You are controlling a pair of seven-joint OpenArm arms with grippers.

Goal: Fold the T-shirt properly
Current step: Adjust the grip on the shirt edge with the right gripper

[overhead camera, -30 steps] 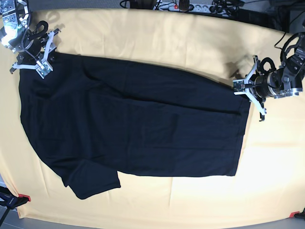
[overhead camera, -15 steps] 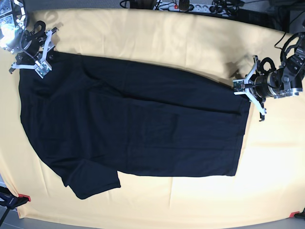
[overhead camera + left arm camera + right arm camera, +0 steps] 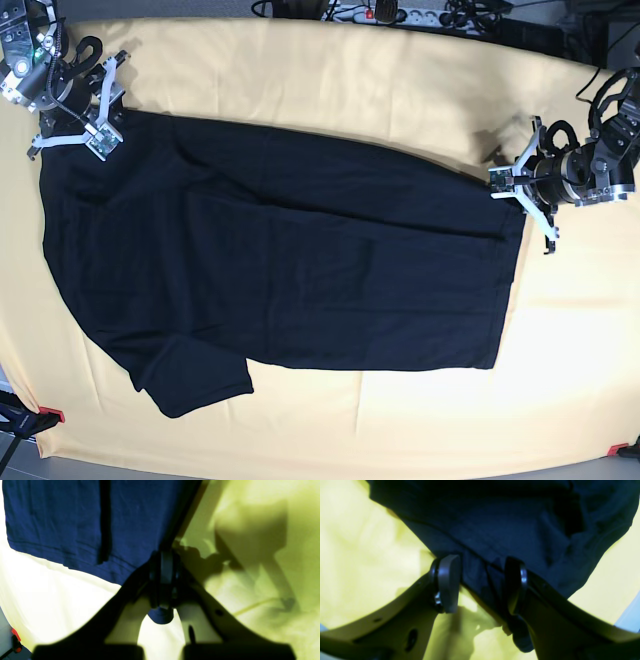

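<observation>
**Both corners addressed, only one gripped**

The large plain black short-sleeved cotton T-shirt lies spread flat across the middle of the yellow-clothed surface in the base view, one sleeve sticking out at the lower left of the frame and the straight hem running down the right side.

At the right of that frame the left gripper is clenched on the upper hem corner; its wrist view shows the pads pressed together with a small tab of dark fabric poking out below them. At the upper left, the right gripper sits over the shoulder corner with its fingers spread. In the right wrist view a fold of the shirt lies between the two pads, but they stand apart from each other and nothing is pinched.

By the look of it, the step in hand is securing the two far-edge corners before a lengthwise fold. The next move calls for the right gripper to clamp onto that fold, catching both layers, then both arms lifting together and carrying the far edge toward the near one evenly so the cloth does not skew.
</observation>
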